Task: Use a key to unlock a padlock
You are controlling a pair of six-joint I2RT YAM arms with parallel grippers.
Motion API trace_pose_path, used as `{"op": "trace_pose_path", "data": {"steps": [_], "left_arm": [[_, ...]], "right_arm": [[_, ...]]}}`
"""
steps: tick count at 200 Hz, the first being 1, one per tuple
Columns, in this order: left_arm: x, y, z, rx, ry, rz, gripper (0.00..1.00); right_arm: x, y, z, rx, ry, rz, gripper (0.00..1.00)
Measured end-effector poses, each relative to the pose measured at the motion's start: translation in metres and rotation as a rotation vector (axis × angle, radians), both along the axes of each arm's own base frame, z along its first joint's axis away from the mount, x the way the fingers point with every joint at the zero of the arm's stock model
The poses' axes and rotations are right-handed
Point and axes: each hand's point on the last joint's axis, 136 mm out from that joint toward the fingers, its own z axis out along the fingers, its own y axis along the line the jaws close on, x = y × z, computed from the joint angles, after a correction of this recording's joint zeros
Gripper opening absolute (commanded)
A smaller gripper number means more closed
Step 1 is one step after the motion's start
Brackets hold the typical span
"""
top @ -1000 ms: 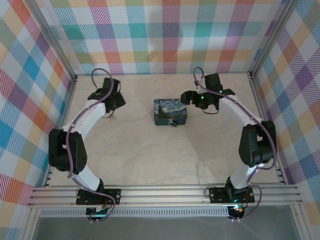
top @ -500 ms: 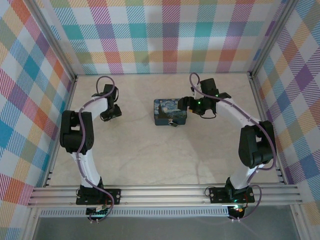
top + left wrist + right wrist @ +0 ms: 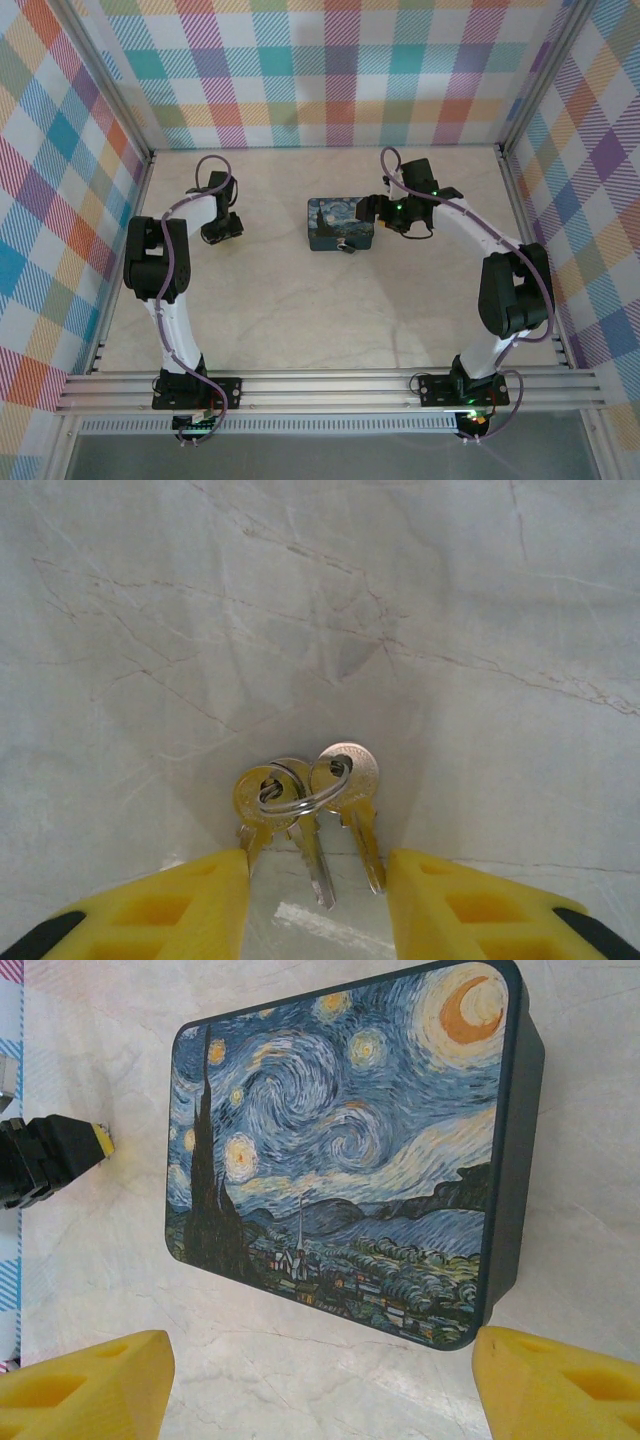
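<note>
Apart on the left gripper [image 3: 318,875]: yellow fingers [image 3: 200,895] flanking the blades of three keys [image 3: 305,795] on one ring, lying flat on the worktop [image 3: 450,630] toward its left edge, with no squeeze visible. Wide apart on the right gripper [image 3: 320,1360] too, poised at one end of the painting-print box [image 3: 340,1150] and clear of it. Padlock [image 3: 347,247] against the box's near side at about its middle, around mid-worktop, nearer the far edge, too small for detail.
</note>
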Motion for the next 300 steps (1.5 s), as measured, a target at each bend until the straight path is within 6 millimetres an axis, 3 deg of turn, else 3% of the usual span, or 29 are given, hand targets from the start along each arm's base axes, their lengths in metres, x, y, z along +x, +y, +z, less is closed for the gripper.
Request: {"op": "trace_pose_path", "data": {"steps": [77, 142, 163, 218, 228, 246, 300], "left_arm": [[0.003, 0.006, 0.021, 0.008, -0.043, -0.017, 0.43], [0.003, 0.02, 0.011, -0.017, -0.023, -0.01, 0.38], [0.001, 0.016, -0.003, -0.037, 0.001, -0.023, 0.34], [0.002, 0.012, -0.003, -0.065, -0.02, -0.025, 0.23], [0.0, 0.012, -0.004, -0.07, -0.031, -0.021, 0.22], [-0.004, 0.011, -0.004, -0.081, -0.057, -0.012, 0.11], [-0.029, 0.001, -0.002, -0.151, -0.063, 0.008, 0.0]], "right_arm": [[-0.006, 0.013, 0.001, 0.009, 0.007, 0.02, 0.77], [-0.009, 0.021, -0.003, 0.011, 0.018, 0.04, 0.77], [-0.008, 0.021, -0.003, 0.011, 0.017, 0.04, 0.77], [-0.01, 0.028, 0.002, 0.026, 0.012, 0.056, 0.76], [-0.01, 0.029, 0.003, 0.028, 0.014, 0.058, 0.76], [-0.011, 0.03, 0.003, 0.029, 0.015, 0.059, 0.76], [-0.012, 0.031, 0.002, 0.029, 0.016, 0.062, 0.75]]}}
